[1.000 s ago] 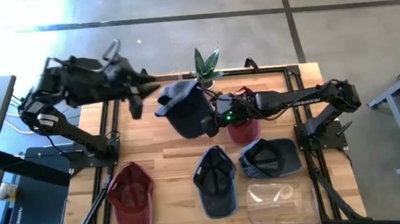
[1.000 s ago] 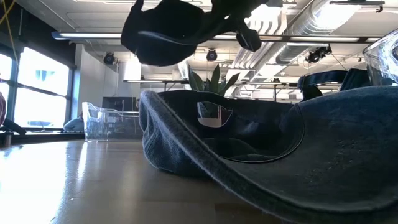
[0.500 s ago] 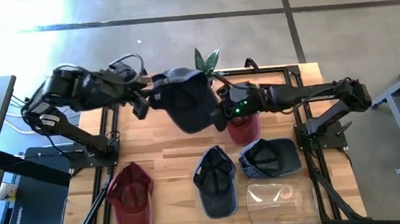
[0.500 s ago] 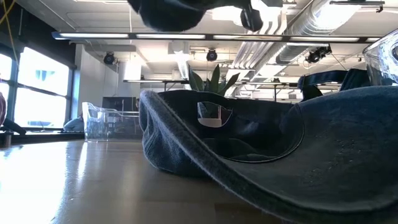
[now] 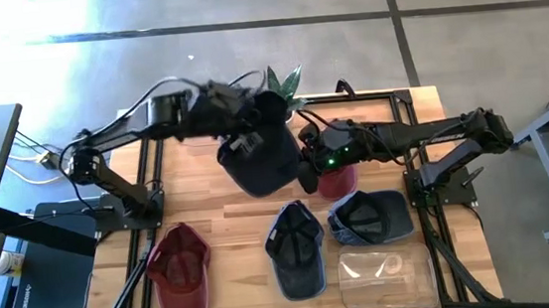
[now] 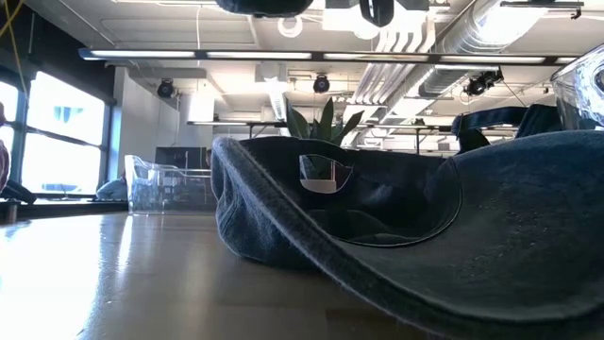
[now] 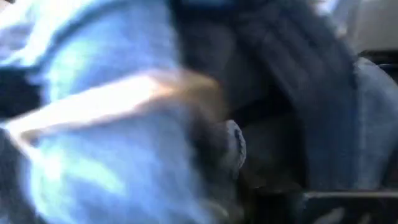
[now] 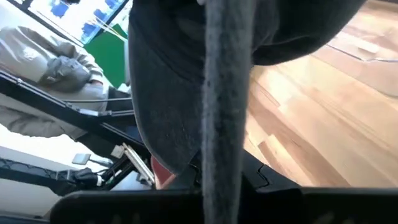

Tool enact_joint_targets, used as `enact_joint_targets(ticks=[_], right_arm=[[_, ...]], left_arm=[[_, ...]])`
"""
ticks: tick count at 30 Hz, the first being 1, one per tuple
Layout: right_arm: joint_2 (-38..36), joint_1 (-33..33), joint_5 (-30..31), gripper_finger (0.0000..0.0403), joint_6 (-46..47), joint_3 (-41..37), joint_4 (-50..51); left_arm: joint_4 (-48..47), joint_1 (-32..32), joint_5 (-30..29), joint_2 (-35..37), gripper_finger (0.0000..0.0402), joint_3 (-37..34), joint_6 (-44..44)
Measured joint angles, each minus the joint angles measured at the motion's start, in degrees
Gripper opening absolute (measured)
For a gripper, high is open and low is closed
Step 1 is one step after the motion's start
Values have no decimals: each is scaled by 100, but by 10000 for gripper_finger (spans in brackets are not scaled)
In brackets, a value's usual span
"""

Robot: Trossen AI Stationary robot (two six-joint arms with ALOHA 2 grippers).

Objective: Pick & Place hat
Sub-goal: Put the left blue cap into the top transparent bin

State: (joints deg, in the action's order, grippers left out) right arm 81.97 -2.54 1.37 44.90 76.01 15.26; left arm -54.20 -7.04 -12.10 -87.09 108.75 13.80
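Setting: wooden table (image 5: 240,212) on a dark frame, grey concrete floor around it, an open hall with ceiling lights behind in the low view. Right gripper (image 5: 305,159): above the table's middle toward the far edge, closed on the rim of a dark cap (image 5: 260,155), whose cloth edge hangs folded between the fingers in the right wrist view. Left gripper (image 5: 239,142): at the cap's opposite side, pressed into the cloth; whether it pinches the cap or only touches it cannot be told. Cap: lifted clear of the table, strung between the two arms, crown sagging. Handling, as a judgement: light, soft, floppy cloth, not fragile; the crown collapses under its own weight, so the stiffer brim or the stitched rim band gives the surest hold, and a single pinch lets it swing. Beyond the grippers: a red cap (image 5: 334,179) just beneath the right arm, a potted plant (image 5: 283,81) at the far edge, then a dark red cap (image 5: 178,272), a blue cap (image 5: 296,249), a grey-blue cap (image 5: 370,217) and a clear container (image 5: 385,276) along the near side.
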Motion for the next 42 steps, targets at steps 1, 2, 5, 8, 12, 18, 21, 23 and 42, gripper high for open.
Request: enact_joint_targets(ticks=[1,2,5,8,12,18,21,23,42], right_arm=[[0,-19,51,7,11,0,42],[0,-32,135,8,43,0,97],[0,-49,376,13,138,0,284],[0,-46,440,13,111,1,276],[-4,-46,438,8,-24,15,221],[-9,-7,472,16,-37,17,174],[-9,35,500,13,-60,17,68],[-9,39,481,9,-140,12,70],[0,107,1003,13,53,1,885]], left_arm=[[-36,-90,494,-1,14,103,-2],[-103,-158,990,12,10,228,3],[-604,-267,2383,33,3,778,102],[-1227,-311,3387,61,2,1486,145],[-1865,-310,3784,80,2,2337,215],[-1633,-310,2636,283,2,2453,470],[-1646,-310,2431,293,5,2485,453],[-1881,-310,2441,262,22,2474,328],[-2690,-1038,4058,-154,263,2486,506]])
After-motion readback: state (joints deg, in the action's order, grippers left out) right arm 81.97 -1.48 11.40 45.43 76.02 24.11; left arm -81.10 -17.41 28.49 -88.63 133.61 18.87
